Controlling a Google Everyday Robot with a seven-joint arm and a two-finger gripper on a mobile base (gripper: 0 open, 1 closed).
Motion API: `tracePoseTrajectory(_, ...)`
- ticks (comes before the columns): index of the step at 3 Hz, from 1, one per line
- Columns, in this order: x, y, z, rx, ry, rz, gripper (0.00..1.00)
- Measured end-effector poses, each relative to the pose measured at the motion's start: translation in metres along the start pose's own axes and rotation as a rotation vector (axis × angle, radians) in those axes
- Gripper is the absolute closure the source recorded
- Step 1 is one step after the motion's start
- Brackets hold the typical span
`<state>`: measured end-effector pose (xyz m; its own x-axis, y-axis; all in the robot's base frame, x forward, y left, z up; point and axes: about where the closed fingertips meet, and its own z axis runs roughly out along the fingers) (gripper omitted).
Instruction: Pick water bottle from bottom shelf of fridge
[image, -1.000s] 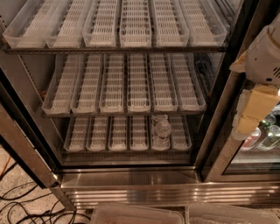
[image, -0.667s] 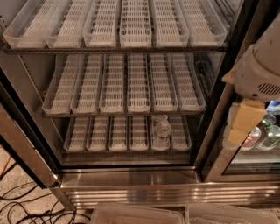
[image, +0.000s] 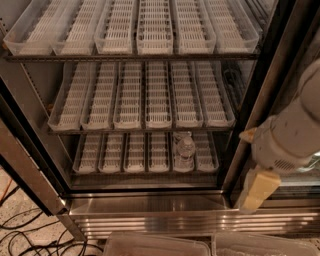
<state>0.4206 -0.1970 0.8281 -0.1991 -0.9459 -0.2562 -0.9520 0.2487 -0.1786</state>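
Observation:
The fridge (image: 150, 212) stands open with three rows of white slotted trays. The bottom shelf (image: 125, 152) is the lowest, smallest-looking row. The water bottle (image: 185, 149), clear with a white cap, stands in the fifth lane from the left on it. My gripper (image: 256, 191), cream-coloured under a white wrist, hangs at the right in front of the fridge's dark right post. It is outside the cabinet, to the right of and nearer the camera than the bottle, and holds nothing I can see.
The two upper tray rows (image: 145, 95) hold nothing. The dark right door post (image: 262, 95) separates the fridge from a neighbouring cabinet (image: 305, 177). Black cables (image: 30, 232) lie on the floor at lower left. Clear plastic bins (image: 160, 245) sit at the bottom edge.
My arm and gripper have moved down and to the left, from the upper right edge to in front of the fridge's right post. The bottle has not moved.

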Motion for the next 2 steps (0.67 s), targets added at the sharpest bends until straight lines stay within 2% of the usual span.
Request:
tracePoseTrajectory(1, 0.019, 0.027, 0.058, -0.010, -0.049, -0.006, 0.00)
tracePoseTrajectory(2, 0.037, 0.053, 0.109, 0.010, -0.064, 0.003, 0.00)
